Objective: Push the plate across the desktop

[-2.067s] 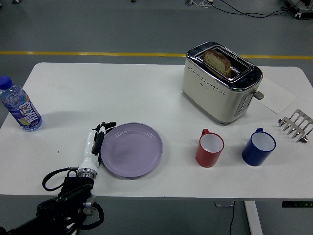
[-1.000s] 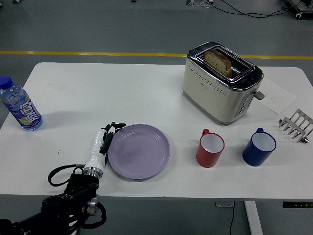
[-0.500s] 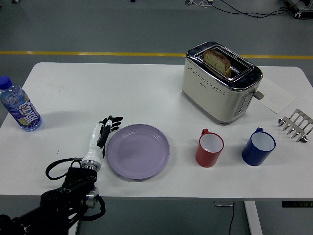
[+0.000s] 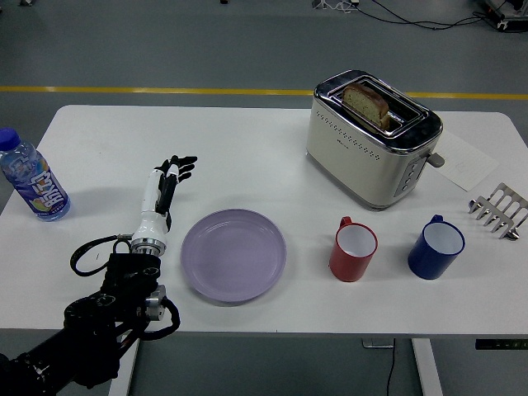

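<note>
A lilac plate (image 4: pixel 233 254) lies flat on the white table (image 4: pixel 247 157), near the front, left of centre. My left hand (image 4: pixel 171 176) is white with black fingers, spread and empty. It is raised above the table, to the upper left of the plate and apart from it. The black left arm (image 4: pixel 107 318) comes in from the lower left corner. The right arm is out of view.
A water bottle (image 4: pixel 32 186) stands at the left edge. A cream toaster (image 4: pixel 373 140) with a slice of bread stands at the back right. A red mug (image 4: pixel 352 248) and a blue mug (image 4: pixel 436 246) stand right of the plate. A metal toast rack (image 4: pixel 498 208) and a paper (image 4: pixel 468 162) lie far right.
My left hand pushed the plate a little to the right, then drew back and up to the left, away from the plate's rim. The plate now lies still.
</note>
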Available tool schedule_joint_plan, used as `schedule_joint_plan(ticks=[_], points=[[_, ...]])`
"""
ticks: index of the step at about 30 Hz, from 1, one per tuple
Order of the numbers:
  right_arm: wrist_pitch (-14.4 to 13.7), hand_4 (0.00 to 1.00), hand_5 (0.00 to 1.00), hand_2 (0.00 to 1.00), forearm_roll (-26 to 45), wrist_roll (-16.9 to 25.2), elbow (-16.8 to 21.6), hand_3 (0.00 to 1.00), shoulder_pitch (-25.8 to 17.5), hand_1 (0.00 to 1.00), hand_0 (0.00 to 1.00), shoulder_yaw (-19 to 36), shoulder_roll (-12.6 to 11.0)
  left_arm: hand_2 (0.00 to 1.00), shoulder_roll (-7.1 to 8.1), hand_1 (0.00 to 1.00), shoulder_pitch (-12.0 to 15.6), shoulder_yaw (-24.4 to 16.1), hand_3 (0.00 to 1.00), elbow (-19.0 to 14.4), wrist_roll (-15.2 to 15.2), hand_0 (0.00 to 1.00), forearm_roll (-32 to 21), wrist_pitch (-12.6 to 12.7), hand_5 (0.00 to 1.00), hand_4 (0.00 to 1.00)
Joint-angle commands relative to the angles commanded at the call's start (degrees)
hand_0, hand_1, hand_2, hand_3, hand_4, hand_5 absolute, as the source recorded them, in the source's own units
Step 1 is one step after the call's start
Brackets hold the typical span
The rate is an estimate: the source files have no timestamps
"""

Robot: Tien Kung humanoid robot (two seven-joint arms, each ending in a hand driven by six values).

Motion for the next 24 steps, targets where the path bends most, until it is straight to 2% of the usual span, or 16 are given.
schedule_joint_plan(ticks=[1, 3, 4, 5, 7, 9, 11, 12, 15, 18, 19, 21, 24], points=[[0.04, 0.435, 0.26, 0.676, 0.31, 0.13, -0.04, 0.603, 0.05, 0.622, 0.64, -0.2, -0.13, 0.691, 0.78, 0.691, 0.59, -1.58, 0.586, -1.36, 0.0, 0.694, 1.6, -0.72, 0.976, 0.347], [0.11, 0.435, 0.26, 0.676, 1.05, 0.39, -0.12, 0.603, 0.05, 0.622, 0.64, -0.58, -0.4, 0.691, 2.53, 0.691, 1.86, -5.11, 0.586, -4.8, 0.0, 0.694, 5.72, -2.64, 0.976, 0.347], [0.12, 0.435, 0.26, 0.676, 1.2, 0.44, -0.13, 0.603, 0.04, 0.622, 0.64, -0.65, -0.46, 0.691, 2.84, 0.691, 2.12, -6.16, 0.586, -5.84, 0.0, 0.694, 6.97, -3.07, 0.976, 0.347], [0.17, 0.435, 0.26, 0.676, 1.43, 0.59, -0.2, 0.603, 0.09, 0.622, 0.64, -0.79, -0.6, 0.691, 3.95, 0.691, 3.21, -8.22, 0.586, -8.06, 0.0, 0.694, 8.58, -4.78, 0.976, 0.347], [0.21, 0.435, 0.262, 0.676, 1.38, 0.66, -0.25, 0.603, 0.12, 0.622, 0.641, -0.78, -0.72, 0.666, 5.05, 0.666, 4.3, -10.48, 0.574, -10.84, 0.0, 0.67, 9.88, -6.43, 0.96, 0.35], [0.31, 0.435, 0.262, 0.676, 1.53, 0.96, -0.41, 0.603, 0.17, 0.622, 0.641, -0.94, -0.91, 0.666, 7.2, 0.666, 6.43, -13.39, 0.574, -14.71, 0.74, 0.67, 11.1, -9.58, 0.96, 0.35], [0.38, 0.435, 0.262, 0.676, 2.1, 1.31, -0.54, 0.603, 0.19, 0.622, 0.641, -1.26, -1.11, 0.666, 9.09, 0.666, 8.59, -16.44, 0.574, -18.63, 4.52, 0.67, 9.47, -13.36, 0.96, 0.35], [0.39, 0.435, 0.262, 0.676, 2.19, 1.39, -0.58, 0.603, 0.19, 0.622, 0.641, -1.3, -1.17, 0.666, 9.47, 0.666, 9.05, -17.29, 0.574, -19.69, 5.95, 0.67, 8.98, -14.48, 0.96, 0.35], [0.5, 0.436, 0.261, 0.677, 1.84, 1.68, -0.79, 0.603, 0.24, 0.622, 0.641, -1.09, -1.36, 0.655, 11.13, 0.665, 12.39, -23.11, 0.574, -24.36, 12.82, 0.659, 5.25, -19.78, 0.959, 0.354], [0.49, 0.436, 0.261, 0.677, 1.72, 2.07, -1.06, 0.603, 0.19, 0.622, 0.641, -0.8, -1.5, 0.655, 13.37, 0.665, 15.92, -28.3, 0.574, -28.08, 19.1, 0.659, 4.01, -23.83, 0.959, 0.354], [0.48, 0.435, 0.26, 0.677, 1.76, 2.15, -1.11, 0.603, 0.17, 0.622, 0.642, -0.76, -1.52, 0.653, 13.84, 0.66, 16.83, -29.36, 0.579, -28.84, 20.77, 0.641, 4.05, -24.51, 0.964, 0.37], [0.43, 0.435, 0.26, 0.677, 2.26, 2.57, -1.31, 0.603, 0.0, 0.622, 0.642, -0.84, -1.75, 0.653, 15.9, 0.66, 20.04, -32.07, 0.579, -31.12, 24.28, 0.641, 3.89, -26.85, 0.964, 0.37], [0.33, 0.435, 0.26, 0.677, 1.96, 2.77, -1.47, 0.603, -0.21, 0.622, 0.642, -0.3, -1.91, 0.653, 17.23, 0.66, 22.99, -34.46, 0.579, -32.63, 26.66, 0.641, 2.97, -28.55, 0.964, 0.37]])
